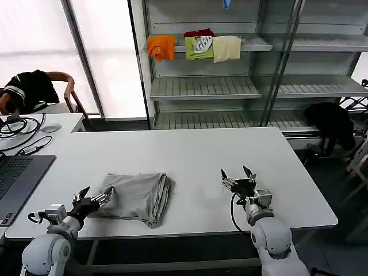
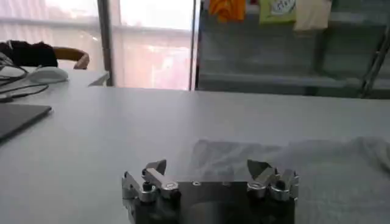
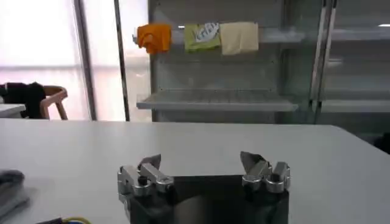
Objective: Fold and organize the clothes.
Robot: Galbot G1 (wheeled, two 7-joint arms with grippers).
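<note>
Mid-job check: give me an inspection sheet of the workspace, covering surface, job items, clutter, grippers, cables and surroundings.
Surface: white table, mostly bare.
Job's things: grey shirt lies folded near the front left of the table.
Clutter: laptop at the table's left edge.
Grippers: left gripper open, low at the shirt's left edge; right gripper open over bare table, apart from the shirt.
Cables: black cable loops at the right wrist; cables on the side desk by a mouse.
Surroundings: shelving unit behind, with orange, green and cream garments; chair with dark clothing at far left.
</note>
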